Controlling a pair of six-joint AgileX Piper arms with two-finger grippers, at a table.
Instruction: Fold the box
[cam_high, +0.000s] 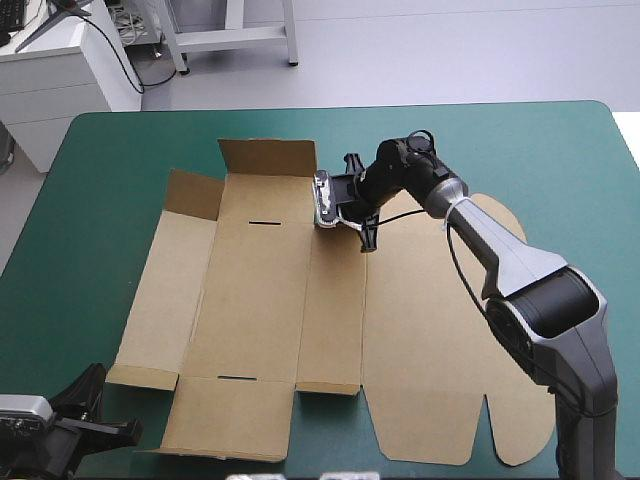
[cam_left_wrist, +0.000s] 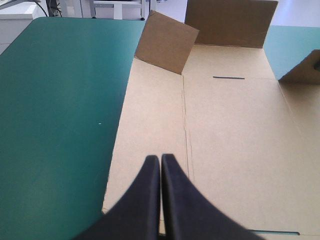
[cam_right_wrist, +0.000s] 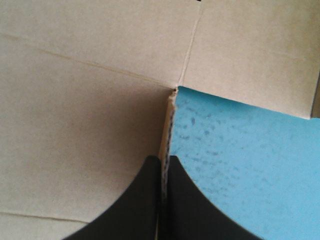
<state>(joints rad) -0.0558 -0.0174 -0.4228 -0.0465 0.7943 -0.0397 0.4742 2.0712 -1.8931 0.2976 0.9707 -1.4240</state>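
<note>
Left gripper (cam_left_wrist: 160, 159) pressed together over box (cam_left_wrist: 235, 135) corner | right gripper (cam_right_wrist: 162, 160) clamped on box edge, held part mostly hidden

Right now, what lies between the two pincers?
Only the box: flat panels, nothing on them, as the high view shows. The left pincer is by its near left corner; the right pincer grips its far edge.

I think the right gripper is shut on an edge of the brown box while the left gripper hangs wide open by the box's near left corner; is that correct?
Not quite: the left gripper is shut, not wide open, as the left wrist view shows. The rest holds: the right gripper is shut on an edge of the brown box.
</note>
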